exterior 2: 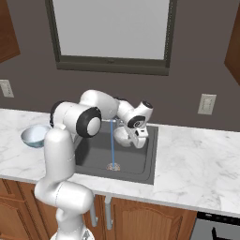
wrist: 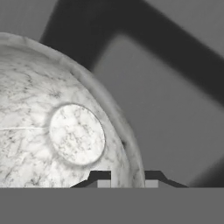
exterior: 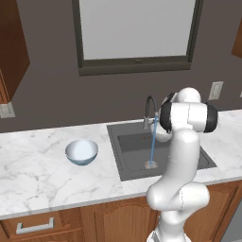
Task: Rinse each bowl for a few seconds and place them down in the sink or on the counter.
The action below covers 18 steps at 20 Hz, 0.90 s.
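speckled bowl over sink | blue bowl upright on counter

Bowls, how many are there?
2. The glossy light blue round bowl sits on the white marble counter; the grey-white speckled stone bowl is at the gripper, over the dark grey sink.

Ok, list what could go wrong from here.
The hand straddles the rim of the grey-white speckled stone bowl over the dark grey sink; if its grip is slackening, the bowl may drop and tip. The tap's blue water stream runs beside the bowl and could splash.
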Motion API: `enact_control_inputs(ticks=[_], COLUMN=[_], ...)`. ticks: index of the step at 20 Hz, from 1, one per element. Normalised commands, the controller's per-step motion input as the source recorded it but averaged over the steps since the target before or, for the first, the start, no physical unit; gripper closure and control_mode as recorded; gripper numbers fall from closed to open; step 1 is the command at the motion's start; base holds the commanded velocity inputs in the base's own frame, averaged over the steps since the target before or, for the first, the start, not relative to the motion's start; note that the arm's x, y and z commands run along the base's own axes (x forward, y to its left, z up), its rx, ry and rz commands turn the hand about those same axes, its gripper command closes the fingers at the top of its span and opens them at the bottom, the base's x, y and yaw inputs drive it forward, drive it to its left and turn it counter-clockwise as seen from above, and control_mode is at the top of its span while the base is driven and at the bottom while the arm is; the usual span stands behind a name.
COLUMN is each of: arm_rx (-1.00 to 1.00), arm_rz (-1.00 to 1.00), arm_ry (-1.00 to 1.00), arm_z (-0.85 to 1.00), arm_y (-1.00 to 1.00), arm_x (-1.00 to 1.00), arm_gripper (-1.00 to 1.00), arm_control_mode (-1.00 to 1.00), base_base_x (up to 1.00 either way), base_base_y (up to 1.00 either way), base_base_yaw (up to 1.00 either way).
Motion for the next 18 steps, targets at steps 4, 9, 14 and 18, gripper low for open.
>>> enact_control_inputs(ticks=[4, 9, 14, 18], arm_rx=[0.02, 0.02, 0.02, 0.02], arm_rz=[0.04, 0.04, 0.05, 0.05], arm_ry=[0.0, 0.0, 0.0, 0.0], arm_z=[0.0, 0.03, 0.06, 0.07], arm_y=[0.31, 0.26, 0.19, 0.21], arm_x=[0.03, -0.03, -0.23, -0.3], arm_gripper=[1.0, 1.0, 1.0, 1.0], arm_control_mode=[-1.0, -1.0, -1.0, -1.0], base_base_x=[0.0, 0.0, 0.0, 0.0], base_base_y=[0.0, 0.0, 0.0, 0.0], base_base_yaw=[0.0, 0.0, 0.0, 0.0])
